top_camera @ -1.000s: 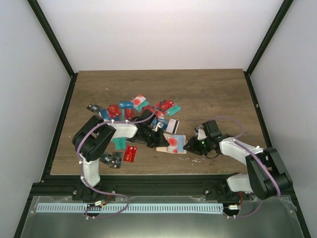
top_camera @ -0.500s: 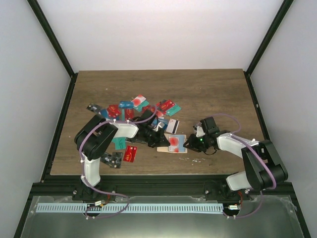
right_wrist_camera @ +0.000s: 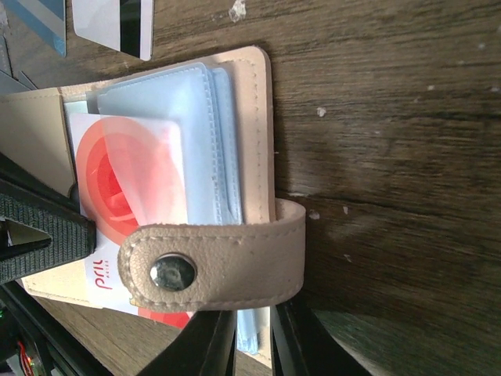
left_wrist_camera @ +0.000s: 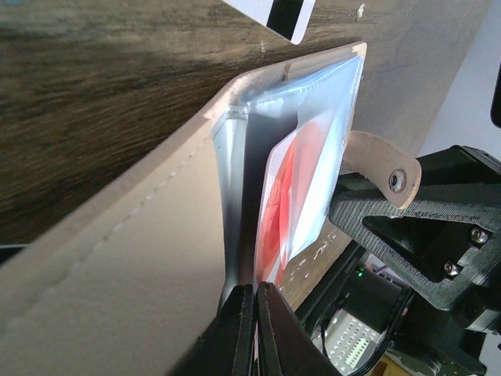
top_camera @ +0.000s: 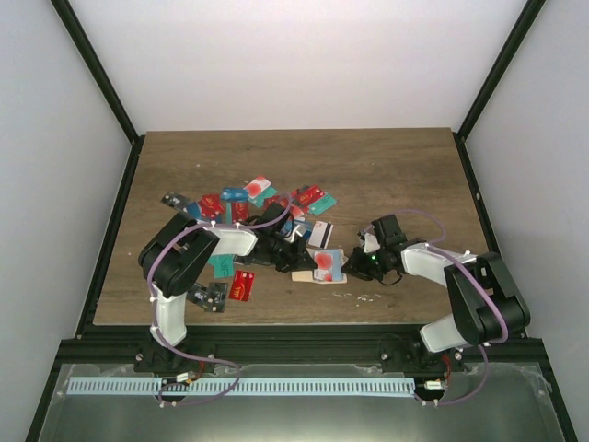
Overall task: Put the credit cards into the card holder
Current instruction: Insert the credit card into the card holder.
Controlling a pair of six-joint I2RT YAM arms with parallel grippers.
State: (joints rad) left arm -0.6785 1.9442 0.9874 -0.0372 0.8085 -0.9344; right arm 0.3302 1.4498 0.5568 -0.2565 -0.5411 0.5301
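Two grippers met at the card holder point(right_wrist_camera: 258, 117), which we saw lying open on the table point(top_camera: 396, 166), toward the near edge at its middle. We counted many loose credit cards point(top_camera: 262, 198) scattered from 10 to 12 o'clock of it. Reaching in from 9 o'clock, the left gripper point(left_wrist_camera: 255, 301) pressed its fingers nearly together on the lower edge of a white-and-red card point(left_wrist_camera: 301, 188), which sat partly inside a clear sleeve point(left_wrist_camera: 344, 102). From 3 o'clock, the right gripper point(right_wrist_camera: 252, 333) pinched the holder's sleeve edge just beneath the snap tab point(right_wrist_camera: 211, 262), which curled across that card.
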